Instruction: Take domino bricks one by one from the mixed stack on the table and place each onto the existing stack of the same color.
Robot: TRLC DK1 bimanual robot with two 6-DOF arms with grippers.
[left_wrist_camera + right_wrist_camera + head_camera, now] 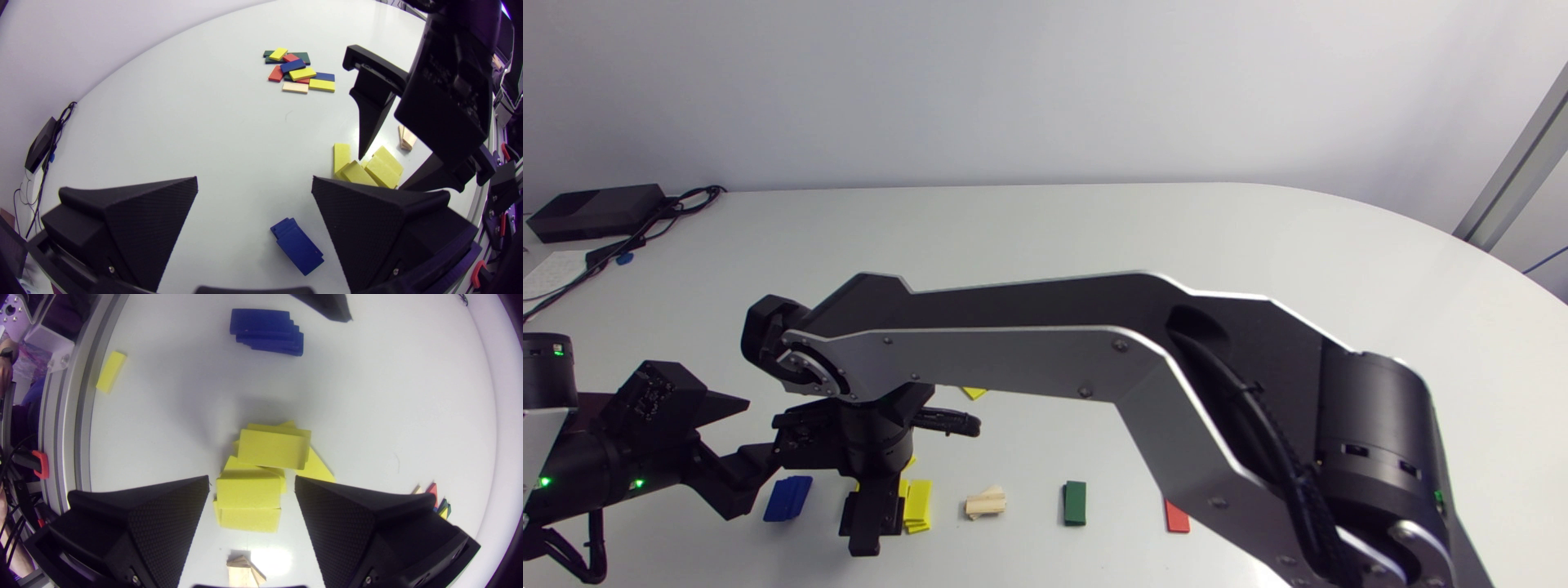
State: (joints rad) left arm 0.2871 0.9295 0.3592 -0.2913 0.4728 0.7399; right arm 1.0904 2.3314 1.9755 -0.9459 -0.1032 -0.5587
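Observation:
My right gripper (866,523) (251,482) hangs open over the yellow stack (917,505) (261,469). Its bricks lie skewed and partly slid apart, and one yellow brick (248,494) sits between the fingers with a gap on each side. In the left wrist view one of its fingers (369,106) points down at the yellow bricks (363,167). My left gripper (743,433) (254,183) is open and empty, just left of the blue stack (787,498) (298,245). The mixed stack (300,71) lies farther out, mostly hidden under my right arm in the head view.
Along the front edge stand a wooden stack (986,503), a green brick (1075,503) and a red brick (1176,516). A lone yellow brick (110,370) lies near the table's rim. A black box (596,211) with cables sits at the far left.

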